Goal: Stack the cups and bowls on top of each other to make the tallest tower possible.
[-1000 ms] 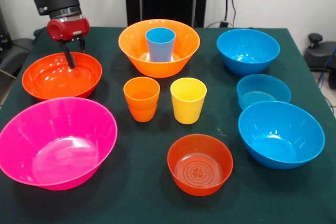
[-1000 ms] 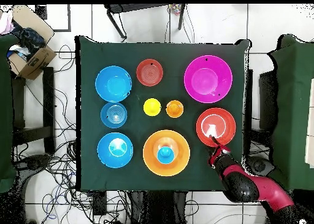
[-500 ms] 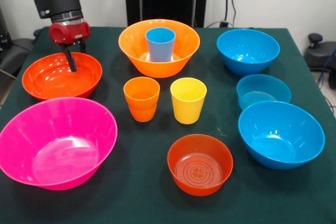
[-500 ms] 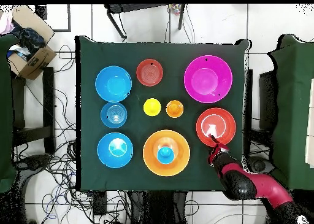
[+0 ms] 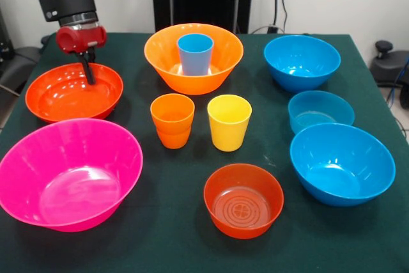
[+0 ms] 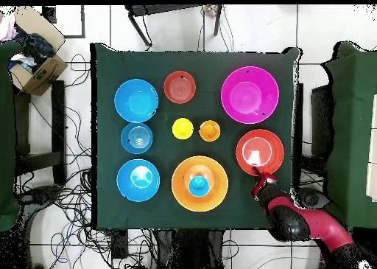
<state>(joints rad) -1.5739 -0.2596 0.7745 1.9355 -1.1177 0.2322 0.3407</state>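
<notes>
My gripper [image 5: 87, 71] [image 6: 255, 168] is shut on the far rim of a red-orange bowl [image 5: 64, 97] [image 6: 261, 147] at the table's left side, one dark finger inside the wall. The big orange bowl [image 5: 211, 68] [image 6: 184, 194] holds the upright blue cup [image 5: 195, 54] [image 6: 198, 185]. In front of it stand the orange cup [image 5: 172, 119] and the yellow cup [image 5: 229, 123], side by side. The big pink bowl [image 5: 70, 177] lies near left. A second red-orange bowl [image 5: 243, 201] sits near the middle.
Three blue bowls line the right side: a larger one at the back [image 5: 301, 62], a small shallow one [image 5: 319, 112] in the middle, and a larger one in front [image 5: 342, 164]. A cardboard box [image 6: 33, 63] stands off the table.
The gripper has edged left, and the red-orange bowl in its grip has shifted a little with it. Everything else is where it was.
</notes>
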